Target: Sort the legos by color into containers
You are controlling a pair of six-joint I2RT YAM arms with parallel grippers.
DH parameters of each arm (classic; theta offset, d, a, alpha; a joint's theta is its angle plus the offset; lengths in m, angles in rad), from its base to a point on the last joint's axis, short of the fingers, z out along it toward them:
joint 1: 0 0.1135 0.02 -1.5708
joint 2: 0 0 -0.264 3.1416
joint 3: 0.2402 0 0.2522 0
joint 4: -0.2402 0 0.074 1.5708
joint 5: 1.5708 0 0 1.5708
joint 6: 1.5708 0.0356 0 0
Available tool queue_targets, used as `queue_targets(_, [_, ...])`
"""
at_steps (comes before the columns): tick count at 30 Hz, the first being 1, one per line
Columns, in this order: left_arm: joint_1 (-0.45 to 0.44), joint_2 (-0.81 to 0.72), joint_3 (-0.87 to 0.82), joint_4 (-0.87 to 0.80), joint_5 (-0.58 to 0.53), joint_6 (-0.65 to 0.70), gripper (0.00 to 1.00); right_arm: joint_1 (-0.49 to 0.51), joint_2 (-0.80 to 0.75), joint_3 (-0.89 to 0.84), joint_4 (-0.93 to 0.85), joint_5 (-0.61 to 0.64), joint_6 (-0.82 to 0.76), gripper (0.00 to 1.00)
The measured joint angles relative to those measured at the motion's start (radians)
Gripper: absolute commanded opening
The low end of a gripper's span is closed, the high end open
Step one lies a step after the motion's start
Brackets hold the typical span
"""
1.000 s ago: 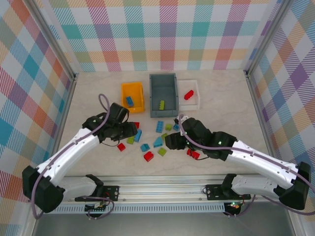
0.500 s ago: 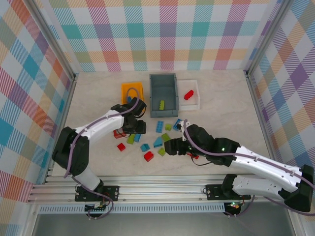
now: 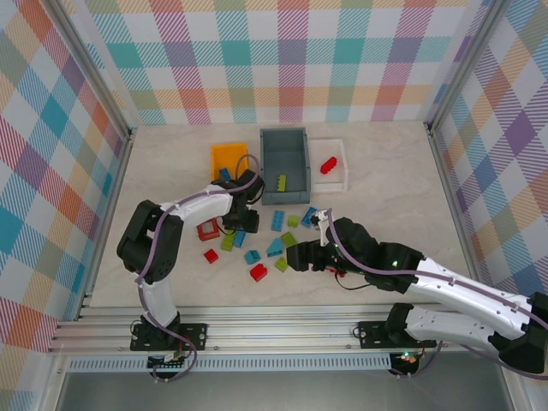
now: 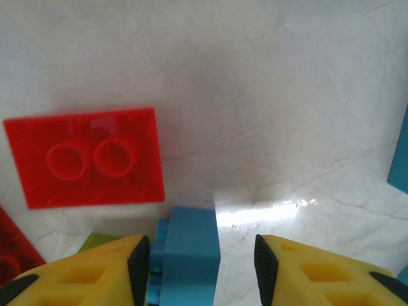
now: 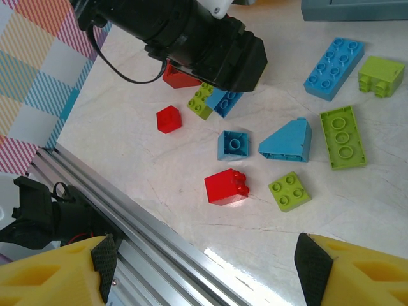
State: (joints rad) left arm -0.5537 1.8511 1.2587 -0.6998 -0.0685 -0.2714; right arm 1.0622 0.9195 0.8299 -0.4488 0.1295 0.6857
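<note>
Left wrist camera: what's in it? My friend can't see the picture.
The left end effector stands open, its two yellow fingers either side of a blue Lego brick on the white table. A flat red brick marked with two rings lies beyond, to the left.

Bright, even light floods the desk; shadows are soft and faint.
In the left wrist view, a white glare streak cuts across the marble beside the blue brick, whose close foreground blurs slightly; the right wrist view is sharp.
</note>
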Motion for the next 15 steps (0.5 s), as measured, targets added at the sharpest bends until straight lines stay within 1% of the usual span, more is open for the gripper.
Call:
queue_targets(4, [0.000, 0.007, 0.000, 0.004, 0.000, 0.003, 0.38, 0.000, 0.000, -0.002, 0.000, 0.000, 0.007, 0.76])
queue_targets(11, [-0.005, 0.007, -0.006, 0.016, 0.010, -0.002, 0.38, 0.000, 0.000, -0.006, 0.000, 0.001, 0.010, 0.76])
queue_targets(15, [-0.014, 0.007, -0.017, 0.025, 0.008, -0.005, 0.36, 0.000, 0.000, -0.008, 0.000, 0.001, 0.010, 0.76])
